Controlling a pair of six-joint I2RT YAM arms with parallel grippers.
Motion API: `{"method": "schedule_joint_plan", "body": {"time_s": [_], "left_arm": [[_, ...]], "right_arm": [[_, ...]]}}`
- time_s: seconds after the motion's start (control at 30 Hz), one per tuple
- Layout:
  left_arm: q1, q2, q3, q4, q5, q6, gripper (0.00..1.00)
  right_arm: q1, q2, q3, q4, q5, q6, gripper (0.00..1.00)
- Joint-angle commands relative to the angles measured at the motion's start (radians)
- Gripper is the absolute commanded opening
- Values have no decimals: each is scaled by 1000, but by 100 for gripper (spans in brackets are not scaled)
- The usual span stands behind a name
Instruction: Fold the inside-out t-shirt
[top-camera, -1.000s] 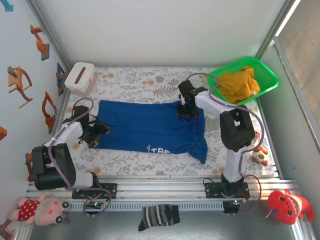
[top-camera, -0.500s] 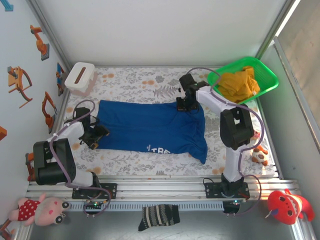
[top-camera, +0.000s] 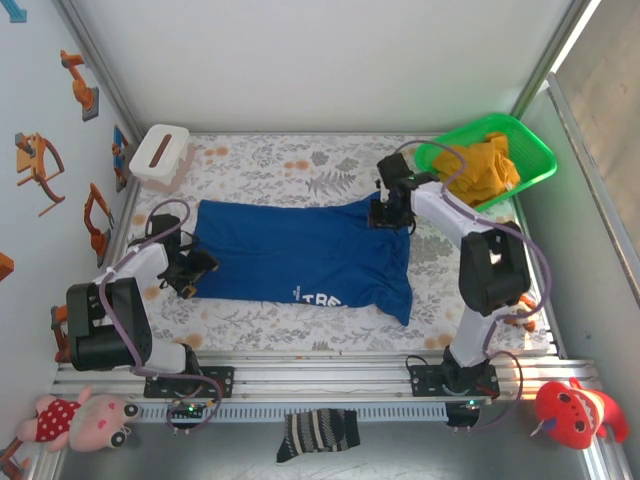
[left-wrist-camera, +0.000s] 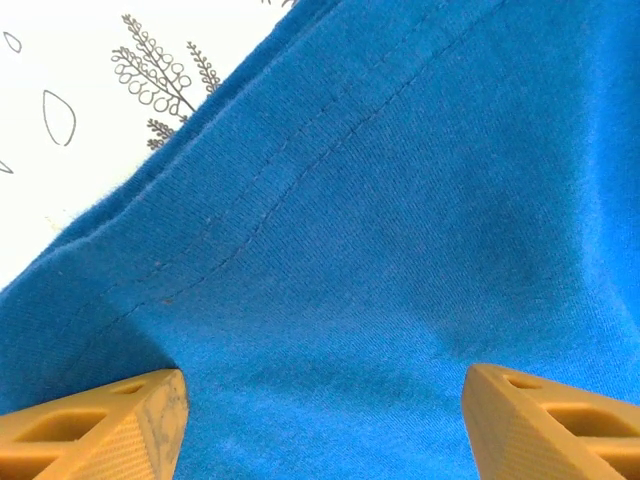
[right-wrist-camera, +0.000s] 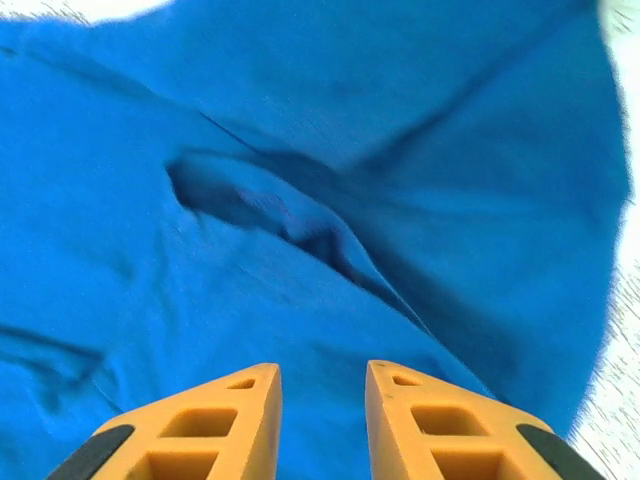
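1. Two grippers sit at opposite ends of the inside-out t-shirt (top-camera: 300, 250), which lies spread between them on the floral table cover (top-camera: 260, 160).
2. Left gripper (top-camera: 195, 265) is spread wide over the shirt's stitched edge, holding nothing.
3. Right gripper (top-camera: 390, 215) has its fingers only slightly parted above wrinkled cloth, with nothing pinched.
4. Just beyond the right gripper, to its right, a green basket (top-camera: 535, 160) holds a yellow-orange garment (top-camera: 480, 165).
5. Beyond the left gripper, well apart, stands a white box (top-camera: 160, 155).
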Motion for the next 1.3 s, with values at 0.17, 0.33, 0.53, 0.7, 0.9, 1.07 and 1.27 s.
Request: {"method": "schedule_joint_plan", "body": {"time_s": [0.17,0.33,0.53,0.7,0.9,1.07,1.27], "left_arm": [[-5,-65,90,-78,6,16,73],[-5,-32,74,-60,5,12,72],[-6,-1,37,-27,-2,5,73],[-5,20,24,-12,-8,5,73],[-5,56,16,7,-12,2,73],[-5,73,9,15,-25,2,73],[-5,82,-5,19,-41,0,73]], "right_arm": [[-33,-89,-186,44,47,41,24],[-44,-51,-185,57,72,63,25],[-64,-16,-173,57,89,85,27],[-80,2,-179,68,81,98,28],[-94,31,-169,108,7,105,25],[-113,34,-157,125,-40,107,0],[-161,-38,-108,111,-83,102,0]]}}
